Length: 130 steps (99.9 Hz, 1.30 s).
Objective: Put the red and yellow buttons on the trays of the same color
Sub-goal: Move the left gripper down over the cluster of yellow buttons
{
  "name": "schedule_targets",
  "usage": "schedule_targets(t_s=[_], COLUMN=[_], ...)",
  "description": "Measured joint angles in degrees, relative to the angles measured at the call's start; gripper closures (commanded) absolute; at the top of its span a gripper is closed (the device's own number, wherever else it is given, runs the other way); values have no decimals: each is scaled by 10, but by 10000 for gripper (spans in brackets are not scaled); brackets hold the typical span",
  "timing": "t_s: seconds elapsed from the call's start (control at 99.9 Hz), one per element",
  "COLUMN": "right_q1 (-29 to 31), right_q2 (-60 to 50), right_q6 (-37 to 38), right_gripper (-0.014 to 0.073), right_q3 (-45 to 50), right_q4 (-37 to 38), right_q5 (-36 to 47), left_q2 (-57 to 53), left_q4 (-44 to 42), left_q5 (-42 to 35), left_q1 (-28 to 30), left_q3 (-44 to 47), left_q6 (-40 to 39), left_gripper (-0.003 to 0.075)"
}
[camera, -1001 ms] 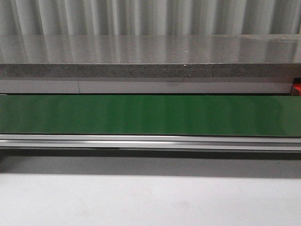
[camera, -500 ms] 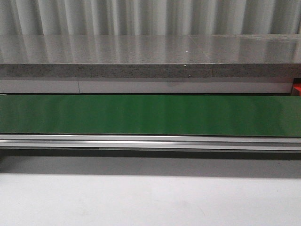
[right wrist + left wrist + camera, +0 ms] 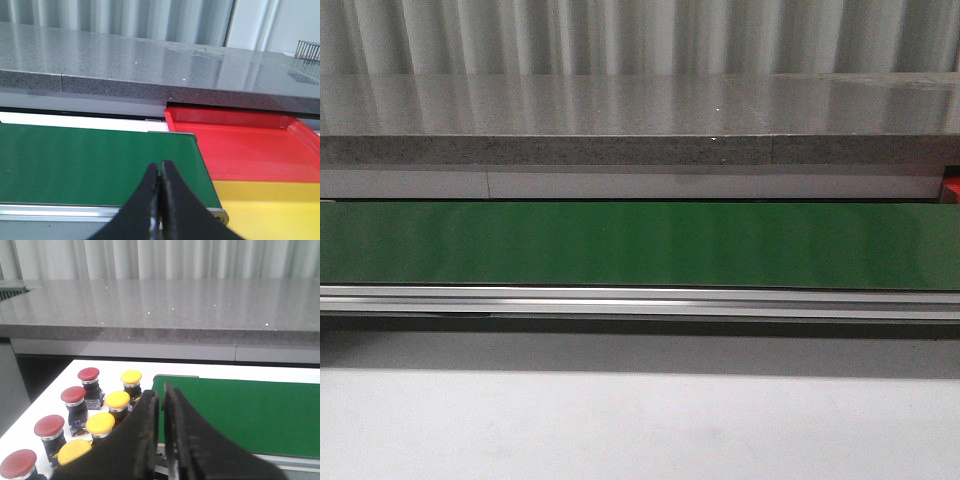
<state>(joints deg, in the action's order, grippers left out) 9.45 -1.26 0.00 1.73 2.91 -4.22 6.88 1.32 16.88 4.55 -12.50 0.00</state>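
Both pairs of jaws are empty. On the left gripper (image 3: 161,405) the fingers are fully closed, and they hold nothing. On the right gripper (image 3: 160,177) the fingers are pressed together at the tips, also without anything inside.

At the left end of the green conveyor belt (image 3: 640,245), on a white table (image 3: 55,390), the buttons stand in two rows: the red buttons (image 3: 73,395) in the outer row, the yellow buttons (image 3: 117,400) in the row beside the belt. They are near the left gripper but apart from it. At the right end of the belt lie the red tray (image 3: 240,145) and, nearer to the robot, the yellow tray (image 3: 270,205), touching each other. No button is seen on either tray or on the belt, so I judge the task is not yet started.

Each button seems to be a stiff, rather light plastic part: a smooth round cap on a dark, narrower body. The cap is domed and probably slippery, so it is better to grasp the body under the cap, or the cap at its rim from two sides. The buttons stand close together, so the fingers must open first and enter carefully between neighbours, otherwise one may tip over.
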Motion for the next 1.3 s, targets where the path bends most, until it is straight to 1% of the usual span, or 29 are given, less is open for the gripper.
schedule_targets(t_s=[0.12,0.29,0.32,0.36,0.41,0.46,0.5,0.51,0.52,0.53,0.55,0.56,0.58,0.63,0.66,0.69,0.741,0.811,0.901,1.021,1.191,1.301], right_q1=[0,0,0,0,0,0,0,0,0,0,0,0,0,0,0,0,0,0,0,0,0,0], right_q2=[0,0,0,0,0,0,0,0,0,0,0,0,0,0,0,0,0,0,0,0,0,0], right_q6=[0,0,0,0,0,0,0,0,0,0,0,0,0,0,0,0,0,0,0,0,0,0], right_gripper=[659,659,659,659,659,659,659,659,659,659,659,659,659,659,659,659,659,659,659,659,659,659], right_q3=[0,0,0,0,0,0,0,0,0,0,0,0,0,0,0,0,0,0,0,0,0,0], right_q4=[0,0,0,0,0,0,0,0,0,0,0,0,0,0,0,0,0,0,0,0,0,0], right_q5=[0,0,0,0,0,0,0,0,0,0,0,0,0,0,0,0,0,0,0,0,0,0], left_q2=[75,157,168,186,207,229,247,250,256,259,268,270,278,296,307,316,330,351,379,419,491,540], left_q4=[-1,10,10,10,10,10,10,10,10,10,10,10,10,10,8,4,-7,-20,-26,-27,-23,-13], left_q5=[41,80,84,91,98,107,114,114,116,116,117,117,117,117,116,116,116,117,139,185,269,303], left_q1=[0,0,0,0,0,0,0,0,0,0,0,0,0,0,0,0,0,4,18,52,116,150], left_q3=[-54,-90,-94,-101,-110,-119,-127,-128,-130,-131,-135,-136,-139,-147,-152,-156,-164,-178,-207,-251,-304,-322], left_q6=[0,0,0,0,0,0,0,0,0,0,0,0,0,0,-3,0,0,-6,-27,-42,-46,-47], left_gripper=[726,724,720,697,638,540,429,389,369,328,288,251,200,114,89,82,92,124,171,192,192,192])
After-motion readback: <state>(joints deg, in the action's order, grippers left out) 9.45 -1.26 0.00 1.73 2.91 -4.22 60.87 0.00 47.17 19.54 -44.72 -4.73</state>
